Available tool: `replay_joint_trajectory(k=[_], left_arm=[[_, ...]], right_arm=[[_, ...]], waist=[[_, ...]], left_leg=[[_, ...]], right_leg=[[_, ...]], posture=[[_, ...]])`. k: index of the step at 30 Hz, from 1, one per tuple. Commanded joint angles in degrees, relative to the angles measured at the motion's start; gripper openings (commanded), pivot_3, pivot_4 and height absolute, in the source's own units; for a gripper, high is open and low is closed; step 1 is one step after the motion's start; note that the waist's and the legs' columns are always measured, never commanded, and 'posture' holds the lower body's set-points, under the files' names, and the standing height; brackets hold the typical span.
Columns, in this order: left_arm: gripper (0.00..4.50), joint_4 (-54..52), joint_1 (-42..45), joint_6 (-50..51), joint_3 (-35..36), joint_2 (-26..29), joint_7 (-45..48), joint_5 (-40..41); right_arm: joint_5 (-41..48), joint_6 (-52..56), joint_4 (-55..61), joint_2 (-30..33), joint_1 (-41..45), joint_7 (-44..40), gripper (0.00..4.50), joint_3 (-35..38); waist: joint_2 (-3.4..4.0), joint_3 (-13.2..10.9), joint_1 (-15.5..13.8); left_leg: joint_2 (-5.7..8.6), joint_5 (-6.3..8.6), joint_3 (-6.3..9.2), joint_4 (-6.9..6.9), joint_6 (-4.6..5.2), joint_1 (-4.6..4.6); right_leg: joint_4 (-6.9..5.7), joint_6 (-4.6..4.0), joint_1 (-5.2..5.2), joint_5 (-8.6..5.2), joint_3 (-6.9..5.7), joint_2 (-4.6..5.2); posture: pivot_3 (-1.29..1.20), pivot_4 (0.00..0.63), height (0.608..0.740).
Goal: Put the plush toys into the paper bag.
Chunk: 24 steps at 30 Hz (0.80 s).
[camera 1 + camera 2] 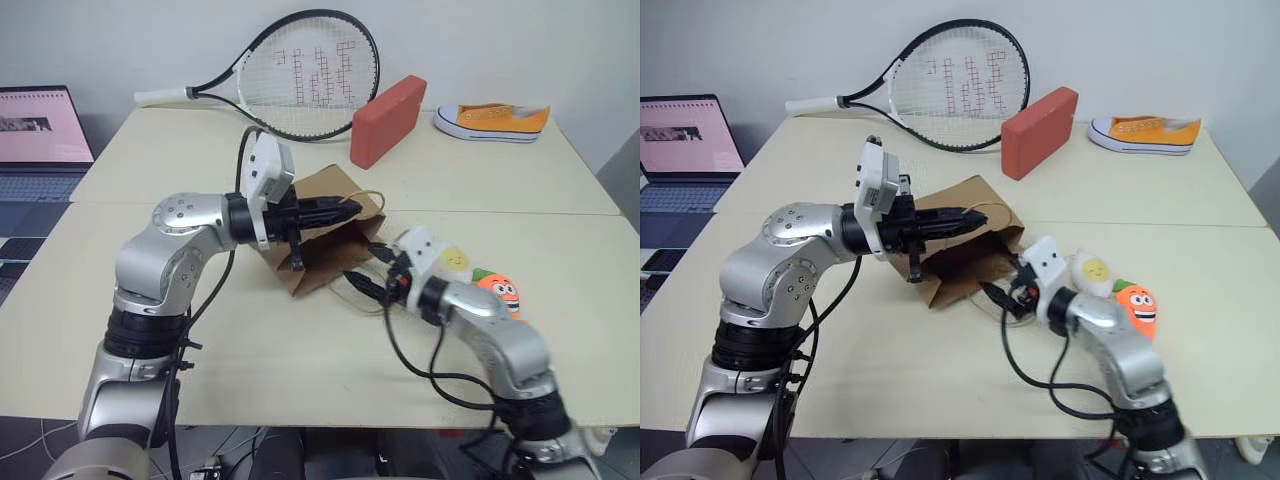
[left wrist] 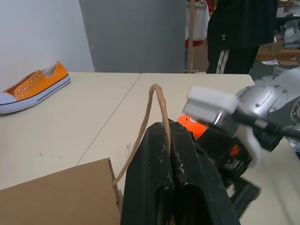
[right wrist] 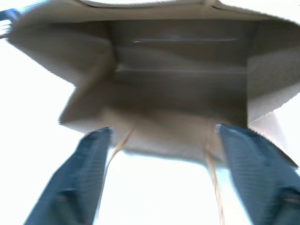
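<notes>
The paper bag (image 1: 960, 255) lies on its side in the middle of the table (image 1: 890, 360), mouth toward the right gripper (image 1: 1002, 296), whose fingers are spread wide and empty just before the opening. The left gripper (image 1: 965, 222) is pinched closed on the bag's cord handle (image 2: 157, 110). The egg toy (image 1: 1092, 273) and carrot toy (image 1: 1137, 307) sit beside each other, right of the bag.
</notes>
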<state>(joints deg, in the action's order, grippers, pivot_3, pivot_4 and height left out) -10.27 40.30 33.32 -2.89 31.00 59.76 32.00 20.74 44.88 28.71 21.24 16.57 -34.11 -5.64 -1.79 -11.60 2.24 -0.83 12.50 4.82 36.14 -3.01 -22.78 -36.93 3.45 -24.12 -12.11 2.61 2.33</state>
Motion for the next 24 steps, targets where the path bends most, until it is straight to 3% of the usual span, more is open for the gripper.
replay_joint_trajectory(k=[1,4,9,18,21,24], left_arm=[[0.00,-1.75,0.22,-0.20,-0.40,-0.75,0.52,1.27],[0.00,-1.75,-0.35,-0.23,-0.85,-0.86,0.87,1.33],[0.00,-1.65,-0.89,-0.56,-1.37,-0.83,1.24,0.99],[0.00,-1.57,-1.05,-0.85,-1.21,-1.04,0.47,0.67],[0.00,-1.78,-1.26,-0.81,-1.03,-0.87,0.25,0.69],[0.00,-2.02,-1.45,-0.73,-0.88,-0.69,0.14,0.81]], right_arm=[[5.06,2.48,6.11,4.42,-0.71,-2.04,4.47,6.66],[1.33,-0.93,6.08,12.13,-3.27,-3.36,4.47,8.54],[-10.15,-10.84,1.23,20.29,-7.83,-1.25,4.47,4.13],[-23.56,-20.12,-8.88,19.61,-8.13,4.62,4.47,-1.97],[-26.55,-21.71,-12.09,19.06,-6.71,6.06,3.87,-2.50],[-28.68,-23.10,-14.24,18.86,-6.01,7.03,2.82,-1.98]], waist=[[0.00,0.00,-0.08],[0.00,0.00,-0.27],[-0.01,0.00,-0.19],[-0.02,0.00,-0.33],[-0.02,0.00,-0.32],[-0.02,0.00,-0.33]], left_leg=[[0.00,0.00,-0.01,0.01,0.00,0.01],[0.00,0.00,-0.03,0.03,0.00,0.02],[0.00,0.00,-0.06,0.00,0.00,0.01],[0.01,0.00,-0.10,0.04,0.00,0.00],[0.01,0.00,-0.09,0.04,0.00,0.01],[0.01,0.00,-0.09,0.05,0.00,0.02]], right_leg=[[0.00,0.00,0.01,0.00,0.01,0.00],[0.00,-0.02,0.02,-0.01,0.02,0.00],[0.03,-0.07,0.00,-0.05,0.02,0.00],[0.04,-0.25,0.01,-0.15,0.08,0.00],[0.03,-0.25,0.01,-0.15,0.08,0.00],[0.03,-0.25,0.02,-0.15,0.08,0.00]], posture=[[0.00,0.150,0.740],[0.00,0.150,0.740],[0.00,0.150,0.740],[0.00,0.150,0.740],[0.00,0.150,0.740],[0.00,0.150,0.740]])
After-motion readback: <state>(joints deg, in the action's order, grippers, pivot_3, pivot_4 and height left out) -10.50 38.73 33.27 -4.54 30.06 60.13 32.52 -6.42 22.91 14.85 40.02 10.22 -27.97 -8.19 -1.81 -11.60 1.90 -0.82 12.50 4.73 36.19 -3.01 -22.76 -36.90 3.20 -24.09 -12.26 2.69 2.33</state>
